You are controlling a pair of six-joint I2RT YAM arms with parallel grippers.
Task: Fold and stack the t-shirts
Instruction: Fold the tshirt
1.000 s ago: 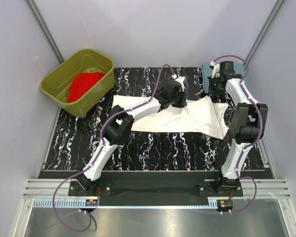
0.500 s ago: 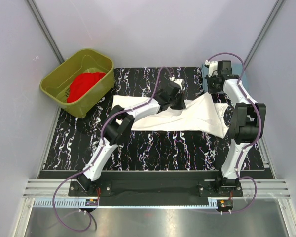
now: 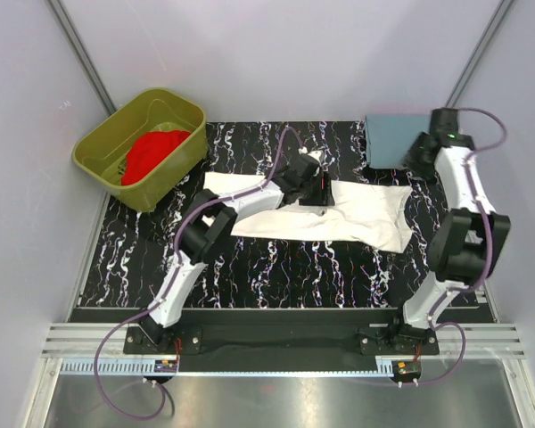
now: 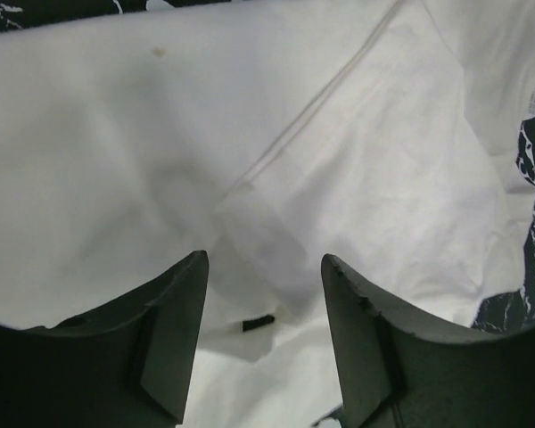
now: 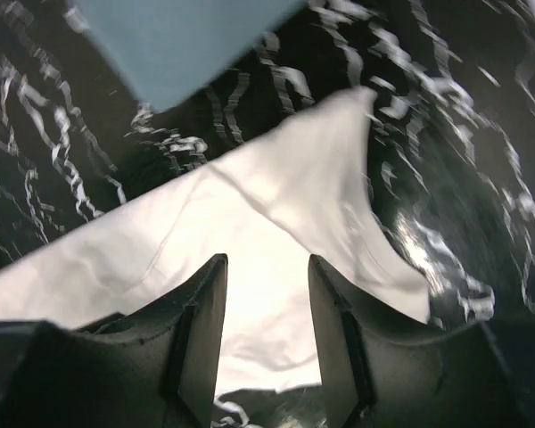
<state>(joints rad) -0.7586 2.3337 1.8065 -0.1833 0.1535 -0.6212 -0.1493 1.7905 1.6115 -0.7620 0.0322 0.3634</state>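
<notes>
Progress early: white t-shirt (image 3: 357, 218) partly folded, flat on table (image 3: 276, 267) beside tub (image 3: 98, 143); red t-shirt (image 3: 152, 153) bunched inside tub. Left fingers (image 4: 174, 339) and right fingers (image 5: 196, 330) apart, empty. No stack yet.

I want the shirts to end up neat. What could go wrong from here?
1. The white shirt lies wrinkled, with one pointed corner sticking out on the right arm's side, so the next fold may come out crooked.
2. The left gripper hangs open close over the cloth; its fingers might snag and drag it.
3. The red shirt sits bunched up in the green tub, so it may be hard to grab by an edge.
</notes>
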